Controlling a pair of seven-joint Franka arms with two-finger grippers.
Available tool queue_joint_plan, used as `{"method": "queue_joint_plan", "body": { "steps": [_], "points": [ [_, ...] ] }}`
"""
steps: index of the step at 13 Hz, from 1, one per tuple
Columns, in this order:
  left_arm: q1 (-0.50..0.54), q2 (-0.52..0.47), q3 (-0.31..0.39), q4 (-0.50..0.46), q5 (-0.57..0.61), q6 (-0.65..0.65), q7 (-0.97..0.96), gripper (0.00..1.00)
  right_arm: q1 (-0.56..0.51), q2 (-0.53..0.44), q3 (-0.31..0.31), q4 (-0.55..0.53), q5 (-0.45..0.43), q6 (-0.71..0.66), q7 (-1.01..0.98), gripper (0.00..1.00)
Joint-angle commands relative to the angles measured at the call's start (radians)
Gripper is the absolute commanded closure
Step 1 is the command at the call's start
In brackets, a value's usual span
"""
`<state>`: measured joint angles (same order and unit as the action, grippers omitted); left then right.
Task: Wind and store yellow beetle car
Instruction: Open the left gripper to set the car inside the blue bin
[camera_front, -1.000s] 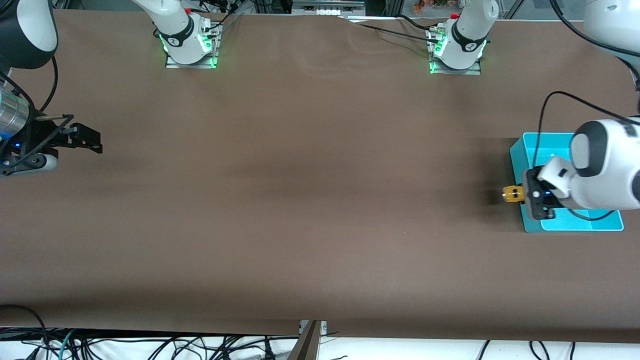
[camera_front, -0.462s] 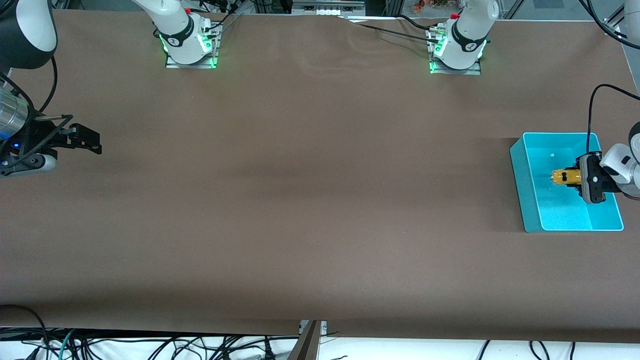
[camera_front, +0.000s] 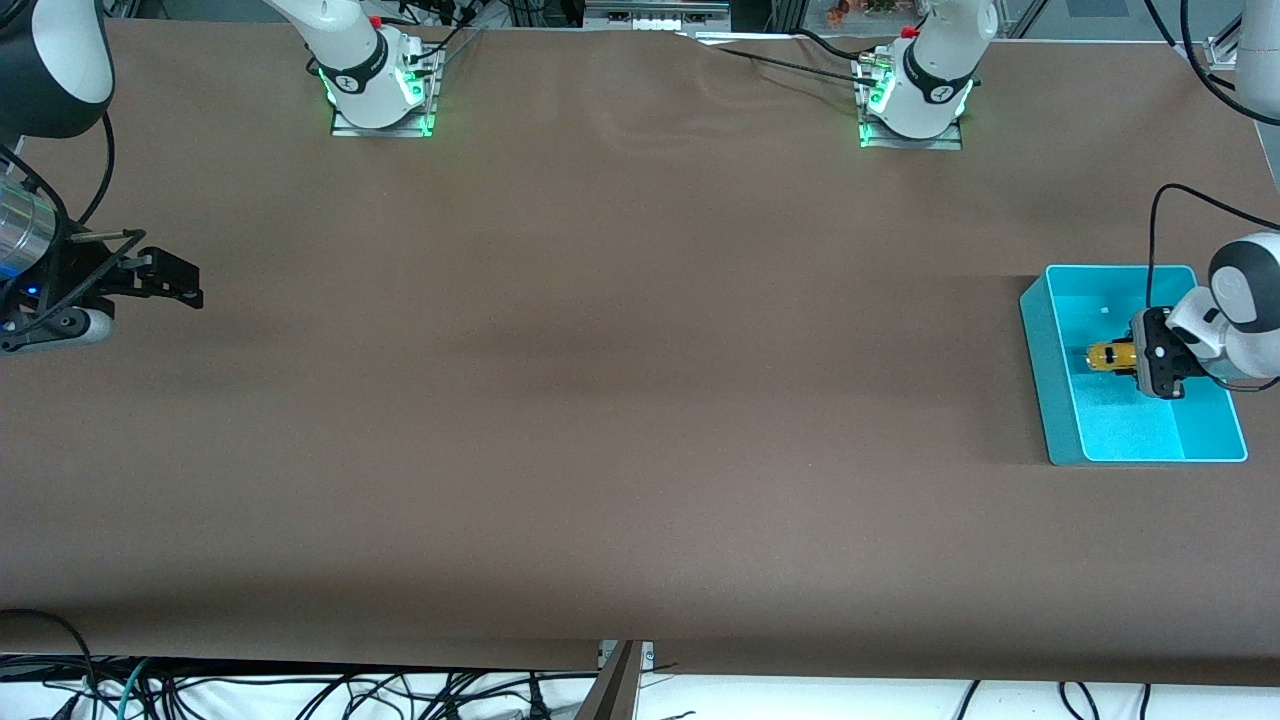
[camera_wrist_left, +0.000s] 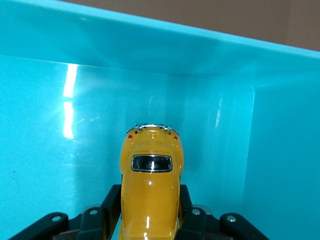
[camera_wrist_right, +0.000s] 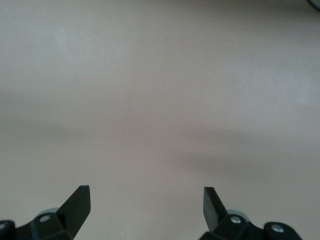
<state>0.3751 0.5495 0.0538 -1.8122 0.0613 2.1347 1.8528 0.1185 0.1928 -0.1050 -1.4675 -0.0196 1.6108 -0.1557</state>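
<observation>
- A second ago the left gripper (camera_front: 1128, 357) was holding the yellow beetle car (camera_front: 1107, 356) out past the edge of the teal bin (camera_front: 1045, 360) that faces the table's middle; now it has carried the car in over the bin's floor.
- In the last half second it has drifted a little back toward that wall and looks lower inside the bin.
- Its fingers (camera_wrist_left: 111, 200) are still pinching the car (camera_wrist_left: 151, 187) by its flanks, with the car's end pointing at the bin (camera_wrist_left: 150, 45) wall.
- I cannot tell whether the wheels touch the floor yet.
- To my eye the storing step is nearly done: what remains is to let go and lift clear.
- The right gripper (camera_front: 170, 282) waits with its fingers (camera_wrist_right: 77, 202) spread wide over bare brown table (camera_front: 600, 400) at the right arm's end, unmoved.
</observation>
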Motion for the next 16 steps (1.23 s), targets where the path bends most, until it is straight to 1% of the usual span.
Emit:
{"method": "queue_joint_plan", "body": {
  "steps": [1,4,6,7,8,9,11,12,14,16],
  "points": [
    [0.021,-0.014,-0.012,-0.018,0.015,0.016,0.026,0.0,-0.007,-0.01,0.005,-0.011,-0.011,0.011,0.002,0.0],
    [0.019,-0.025,-0.017,-0.01,0.014,0.008,0.039,0.0,-0.007,-0.01,0.005,-0.011,-0.011,0.009,0.001,0.0],
    [0.012,-0.051,-0.022,-0.001,0.014,-0.007,0.037,0.0,-0.007,-0.01,0.004,-0.011,-0.011,0.009,0.001,0.0],
    [-0.001,-0.081,-0.023,0.007,0.014,-0.037,0.033,0.0,-0.007,-0.01,0.004,-0.011,-0.011,0.009,0.001,0.0],
    [-0.016,-0.103,-0.04,0.023,0.015,-0.08,0.025,0.0,-0.007,-0.01,0.004,-0.011,-0.011,0.009,0.001,0.0],
    [-0.022,-0.123,-0.055,0.051,0.015,-0.12,0.023,0.0,-0.007,-0.01,0.004,-0.011,-0.011,0.009,0.001,0.0],
    [-0.036,-0.131,-0.101,0.121,0.025,-0.174,0.005,0.0,-0.007,-0.01,0.005,-0.011,-0.01,0.011,0.001,0.0],
    [-0.059,-0.132,-0.107,0.172,0.025,-0.223,-0.003,0.0,-0.007,-0.01,0.005,-0.011,-0.01,0.011,0.001,0.0],
    [-0.131,-0.131,-0.104,0.278,0.025,-0.361,-0.073,0.0,-0.007,-0.01,0.005,-0.011,-0.01,0.011,0.007,0.0],
    [-0.178,-0.131,-0.107,0.339,0.025,-0.461,-0.163,0.0,-0.007,-0.01,0.004,-0.011,-0.01,0.011,0.007,0.0]
  ]
}}
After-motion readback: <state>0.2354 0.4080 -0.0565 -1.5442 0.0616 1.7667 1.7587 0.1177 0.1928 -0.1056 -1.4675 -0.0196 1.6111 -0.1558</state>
